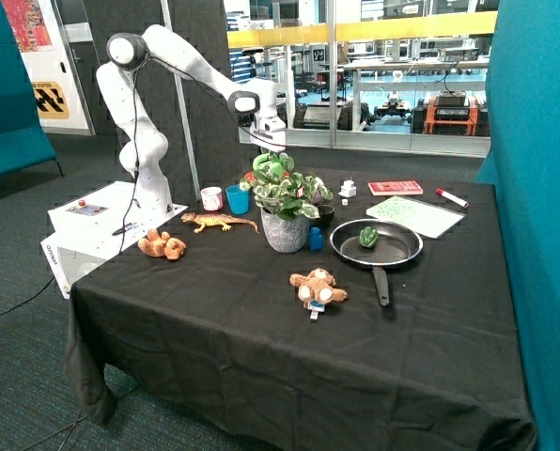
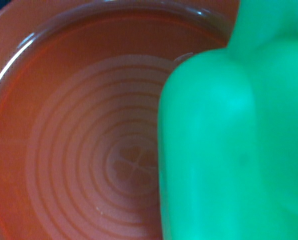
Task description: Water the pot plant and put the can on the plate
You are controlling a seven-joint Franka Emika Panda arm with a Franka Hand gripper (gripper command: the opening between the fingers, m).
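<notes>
The gripper point(image 1: 272, 150) is hanging right above the can point(image 2: 234, 140) and plate point(image 2: 64, 150); I cannot tell its finger state.

A bright green, rounded plastic watering can point(image 2: 234, 145) was seen very close, filling one side of the wrist view. Behind and below it, a reddish-brown round plate point(image 2: 74, 165) with a raised rim was shown, its inner surface marked by concentric rings around a small central emblem.
</notes>
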